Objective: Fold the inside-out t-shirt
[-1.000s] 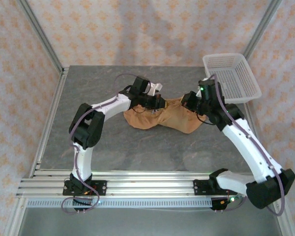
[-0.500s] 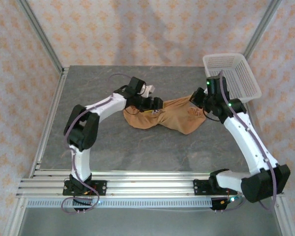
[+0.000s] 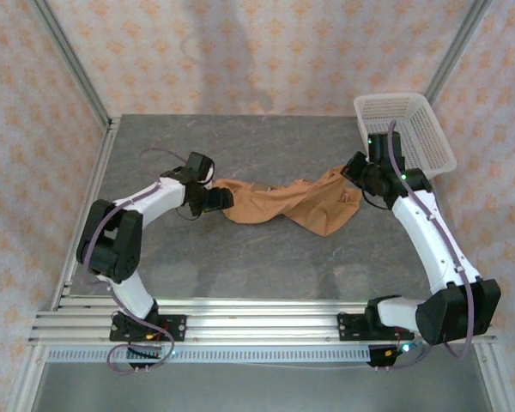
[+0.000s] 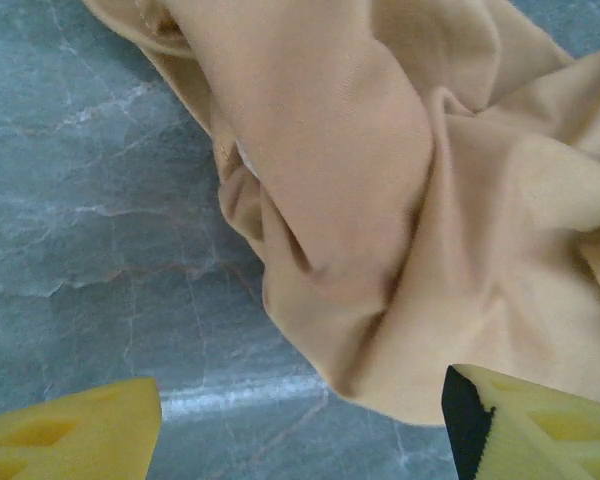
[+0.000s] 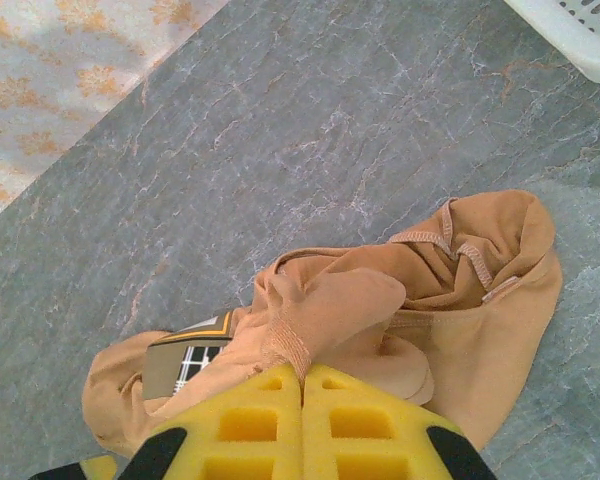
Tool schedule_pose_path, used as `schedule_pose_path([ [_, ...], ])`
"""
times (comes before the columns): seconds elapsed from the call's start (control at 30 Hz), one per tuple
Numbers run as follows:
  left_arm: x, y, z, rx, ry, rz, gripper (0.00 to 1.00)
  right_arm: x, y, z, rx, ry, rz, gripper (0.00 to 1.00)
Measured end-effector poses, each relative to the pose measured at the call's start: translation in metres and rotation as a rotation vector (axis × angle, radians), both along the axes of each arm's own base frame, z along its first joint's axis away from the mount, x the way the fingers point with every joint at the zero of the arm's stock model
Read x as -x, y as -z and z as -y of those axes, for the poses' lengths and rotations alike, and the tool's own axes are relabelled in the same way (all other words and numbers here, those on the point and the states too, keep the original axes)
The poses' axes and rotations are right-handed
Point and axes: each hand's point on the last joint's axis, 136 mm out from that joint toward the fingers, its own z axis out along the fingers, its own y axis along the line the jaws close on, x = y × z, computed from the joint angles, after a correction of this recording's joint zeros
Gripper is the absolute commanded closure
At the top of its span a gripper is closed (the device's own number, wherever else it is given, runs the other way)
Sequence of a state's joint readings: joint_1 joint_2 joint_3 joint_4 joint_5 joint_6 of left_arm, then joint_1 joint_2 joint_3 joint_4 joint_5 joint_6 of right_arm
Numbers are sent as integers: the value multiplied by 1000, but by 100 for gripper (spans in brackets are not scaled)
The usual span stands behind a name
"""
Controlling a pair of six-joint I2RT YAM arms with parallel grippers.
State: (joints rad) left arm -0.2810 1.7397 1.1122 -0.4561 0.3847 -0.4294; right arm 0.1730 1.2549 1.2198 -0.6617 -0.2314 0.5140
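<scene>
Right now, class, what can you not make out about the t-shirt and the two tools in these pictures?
- Neck label print: right wrist view, half tucked into folds, too small to read.
- T-shirt sleeves and hem: top view, bunched cloth hides them.
- Left tool: left wrist view, the bottom edge cuts off its fingers.
- Right tool: right wrist view, how much cloth it pinches, hidden between its shut pads.

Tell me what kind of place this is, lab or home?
Probably a lab test cell: metal frame, patterned backdrop walls, arms bolted to an aluminium rail, one t-shirt on the table.
</scene>
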Motion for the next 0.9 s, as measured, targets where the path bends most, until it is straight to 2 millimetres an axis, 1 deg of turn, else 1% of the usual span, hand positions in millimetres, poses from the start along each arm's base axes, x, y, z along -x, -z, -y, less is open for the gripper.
schedule_pose_path([
  [0.07,-4,8,2,9,-8,-13,31,0,0,0,2,-2,1,100],
  [0.1,-7,12,5,18,-11,-18,39,0,0,0,2,-2,1,100],
  [0.13,-10,16,8,29,-12,-22,52,0,0,0,3,-3,1,100],
  [0.17,-14,20,10,39,-21,-27,67,0,0,0,4,-5,1,100],
  [0.23,-21,27,14,54,-24,-36,100,0,0,0,9,-8,3,100],
  [0.3,-27,29,17,61,-23,-36,100,0,0,2,14,-9,4,100],
  [0.37,-33,22,18,65,-26,-20,100,-2,-4,5,19,-3,12,100],
  [0.4,-35,15,17,65,-30,-9,100,-3,-8,8,22,3,22,100],
  [0.47,-40,-6,10,51,-42,23,100,-7,-23,14,31,15,52,100],
  [0.5,-43,-23,4,37,-54,51,100,-9,-35,18,35,24,77,100],
  [0.57,-51,-69,-9,11,-82,137,100,-13,-66,24,43,39,144,100],
  [0.63,-57,-139,-24,-9,-118,287,100,-16,-104,28,48,48,228,100],
  [0.67,-57,-174,-30,-12,-135,363,100,-16,-123,29,49,53,269,100],
  [0.7,-54,-213,-37,-12,-152,450,100,-15,-142,30,51,54,310,100],
  [0.73,-47,-249,-43,-9,-169,531,100,-12,-162,31,52,55,351,100],
  [0.77,-39,-280,-48,-4,-180,604,100,-9,-177,31,50,54,384,100],
  [0.83,-12,-341,-59,16,-202,750,100,1,-212,32,48,54,459,100],
  [0.9,15,-378,-67,37,-216,841,100,15,-237,34,42,55,520,100],
])
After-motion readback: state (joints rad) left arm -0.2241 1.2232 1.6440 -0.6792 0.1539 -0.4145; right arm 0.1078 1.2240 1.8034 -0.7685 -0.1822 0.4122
